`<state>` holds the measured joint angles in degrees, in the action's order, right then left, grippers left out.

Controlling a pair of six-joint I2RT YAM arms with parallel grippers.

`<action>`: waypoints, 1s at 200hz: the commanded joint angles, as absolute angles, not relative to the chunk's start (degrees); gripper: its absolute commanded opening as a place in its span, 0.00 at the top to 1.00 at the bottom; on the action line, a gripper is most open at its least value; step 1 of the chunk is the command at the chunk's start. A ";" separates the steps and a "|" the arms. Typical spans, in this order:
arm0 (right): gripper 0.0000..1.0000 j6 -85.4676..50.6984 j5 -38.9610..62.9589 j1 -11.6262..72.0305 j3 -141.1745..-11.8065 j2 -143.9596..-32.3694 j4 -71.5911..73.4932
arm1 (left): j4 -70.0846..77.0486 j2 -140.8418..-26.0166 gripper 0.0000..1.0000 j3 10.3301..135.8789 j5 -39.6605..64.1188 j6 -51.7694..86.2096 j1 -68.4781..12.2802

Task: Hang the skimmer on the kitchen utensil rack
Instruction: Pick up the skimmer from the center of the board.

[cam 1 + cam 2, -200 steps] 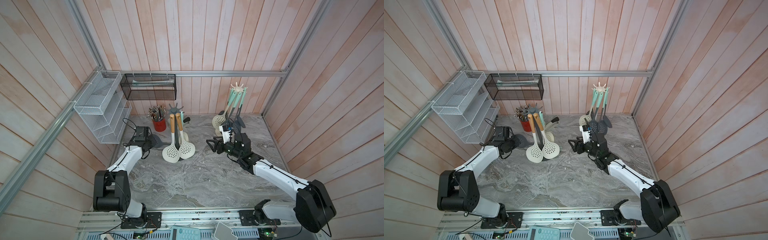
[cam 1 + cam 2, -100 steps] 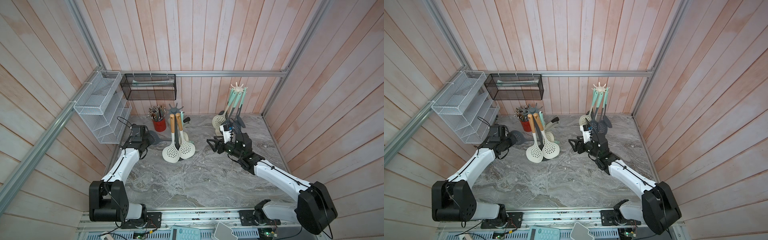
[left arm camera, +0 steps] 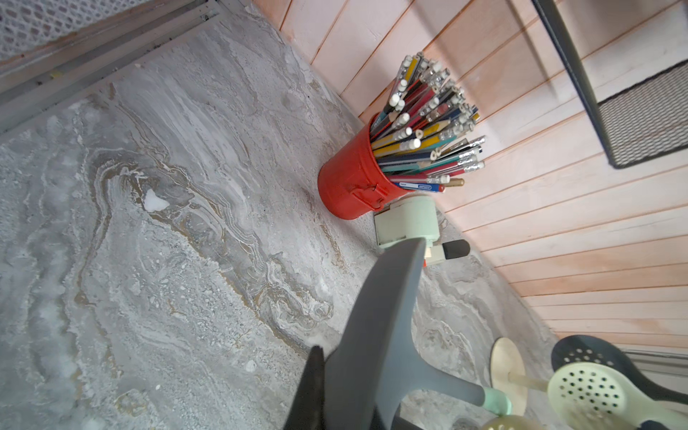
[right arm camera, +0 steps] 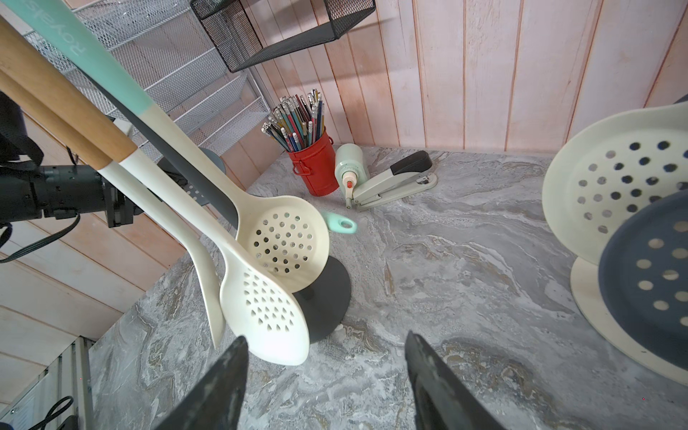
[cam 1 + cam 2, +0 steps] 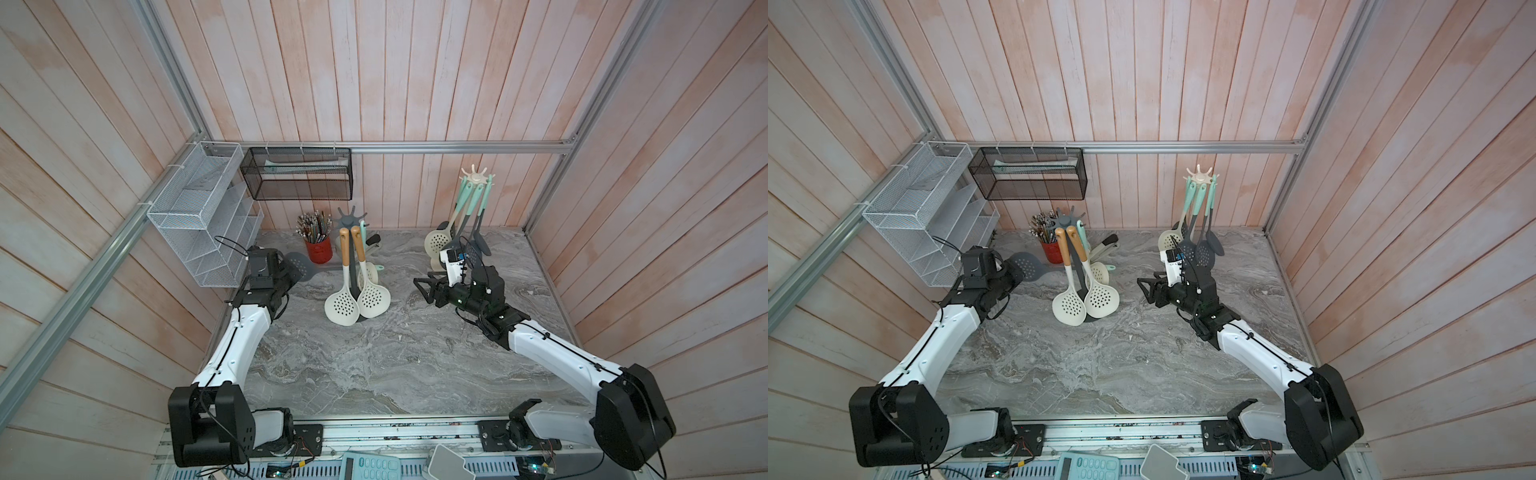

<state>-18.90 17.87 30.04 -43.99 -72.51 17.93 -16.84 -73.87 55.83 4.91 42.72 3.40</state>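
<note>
The grey skimmer [image 5: 298,266] is in the left gripper [image 5: 286,272], close to the left wall and near the red pencil cup [image 5: 319,251]. The jaws are shut tight on the edge of its perforated head. Its handle points toward the grey rack [image 5: 351,216], and the mint loop end [image 5: 377,268] lies near the cream skimmers [image 5: 357,297] hanging there.

Compared with a second ago, the left arm has drawn back toward the wall and taken the skimmer a little away from the rack. I judge this gives room to turn the loop up to a hook. The right gripper [image 5: 423,289] has not moved. It hangs partly open and empty between the grey rack and the cream rack [image 5: 474,179].

The left wrist view shows one dark finger [image 3: 312,379] against the head, which the top views hide. The right wrist view shows the loop end blurred over the table [image 4: 446,260]; whether it touches, I cannot tell.
</note>
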 commanded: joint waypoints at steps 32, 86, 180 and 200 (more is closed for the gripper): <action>0.32 -18.58 18.27 29.79 -45.38 -71.02 18.72 | -10.10 -70.76 0.98 52.62 15.25 53.22 5.74; 0.32 -18.98 18.78 29.96 -45.44 -70.93 20.27 | -4.76 -67.36 0.98 46.27 20.54 62.12 8.60; 0.33 -20.33 15.90 34.42 -47.02 -71.05 25.82 | 3.41 -61.39 0.98 36.39 31.79 73.42 17.81; 0.33 -20.93 15.56 35.46 -48.22 -71.96 26.47 | 5.25 -60.09 0.98 34.24 34.87 75.33 20.48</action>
